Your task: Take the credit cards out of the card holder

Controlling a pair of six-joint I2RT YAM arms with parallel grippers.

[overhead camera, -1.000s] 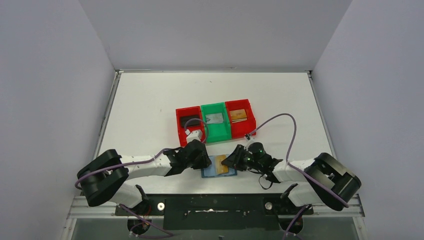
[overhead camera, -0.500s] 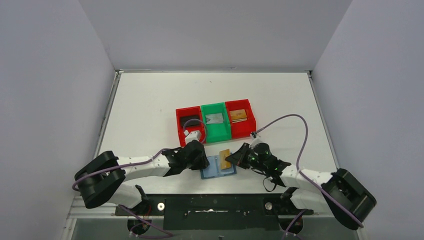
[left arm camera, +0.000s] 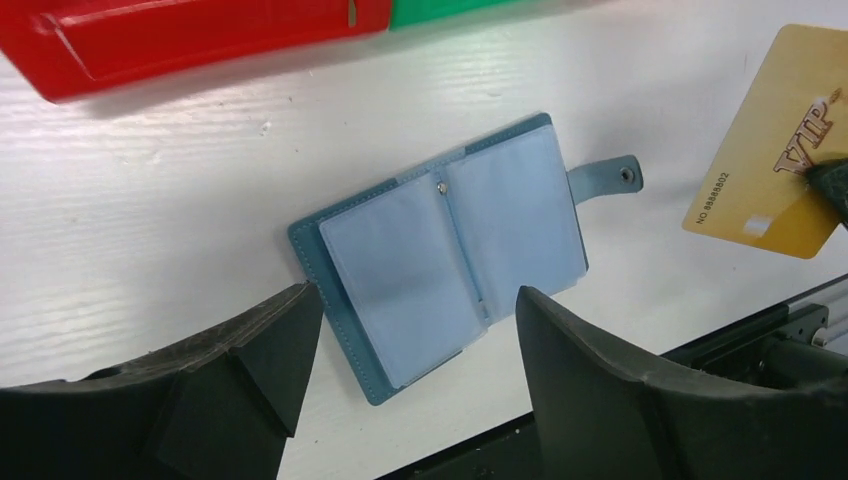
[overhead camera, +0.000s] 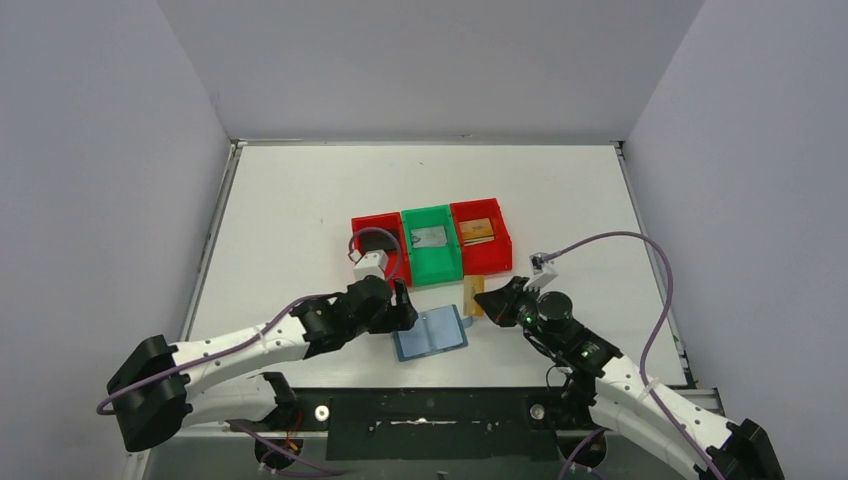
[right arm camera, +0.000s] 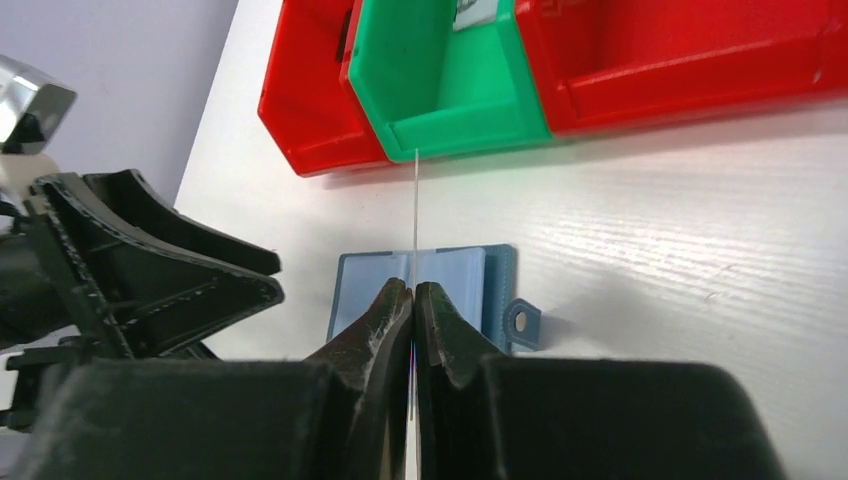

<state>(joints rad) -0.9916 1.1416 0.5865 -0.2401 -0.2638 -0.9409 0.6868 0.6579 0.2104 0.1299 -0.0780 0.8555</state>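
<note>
Just near the bins [overhead camera: 437,268], right claw [right arm camera: 413,290] pinches gold card [left arm camera: 770,180]; left claw [left arm camera: 417,300] spread.

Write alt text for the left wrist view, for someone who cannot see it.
The teal card holder lies open on the white table, its clear pockets looking empty, framed by the open left gripper. At the right edge a gold card marked VIP is pinched by the right gripper; a red bin edges the top.

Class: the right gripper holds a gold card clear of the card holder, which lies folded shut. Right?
No: the card holder lies open, pockets up, as the left wrist view shows. The right gripper does hold the gold card clear of it.
</note>
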